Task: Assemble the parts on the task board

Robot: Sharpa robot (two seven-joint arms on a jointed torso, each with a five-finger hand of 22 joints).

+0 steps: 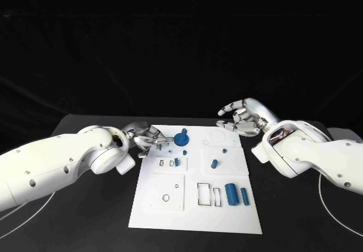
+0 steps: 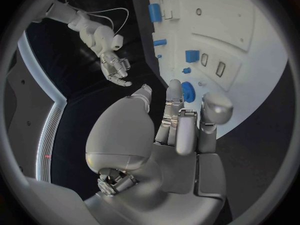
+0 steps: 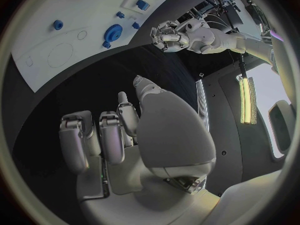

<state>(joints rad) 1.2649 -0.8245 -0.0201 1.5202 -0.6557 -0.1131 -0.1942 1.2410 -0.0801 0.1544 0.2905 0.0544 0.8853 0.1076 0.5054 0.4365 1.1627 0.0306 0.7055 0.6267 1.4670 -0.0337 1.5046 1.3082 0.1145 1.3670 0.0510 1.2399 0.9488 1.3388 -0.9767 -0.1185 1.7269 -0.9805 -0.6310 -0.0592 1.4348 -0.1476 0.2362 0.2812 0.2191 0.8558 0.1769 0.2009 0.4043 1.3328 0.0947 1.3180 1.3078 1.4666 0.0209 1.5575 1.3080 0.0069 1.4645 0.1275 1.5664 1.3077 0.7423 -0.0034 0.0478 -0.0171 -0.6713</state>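
Note:
The white task board (image 1: 227, 218) lies in the middle of the black table. A blue gear (image 1: 182, 139) stands near its far left corner. My left hand (image 1: 143, 137) hovers at the board's left edge, fingers pointing at the gear (image 2: 189, 91) and holding nothing. Its fingertips (image 2: 175, 87) are close to the gear; I cannot tell if they touch. My right hand (image 1: 242, 118) hangs over the board's far right corner with loosely curled fingers (image 3: 94, 140), apart and empty. Two blue cylinders (image 1: 237, 193) lie near the board's right edge. Small blue pieces (image 1: 215, 163) sit mid-board.
The board has rectangular slots (image 1: 205, 193) beside the cylinders and a raised square plate (image 1: 166, 192) on its left. A circle outline (image 1: 217, 137) marks the far right part. Pale cables (image 1: 344, 220) curve over the table on both sides of the board.

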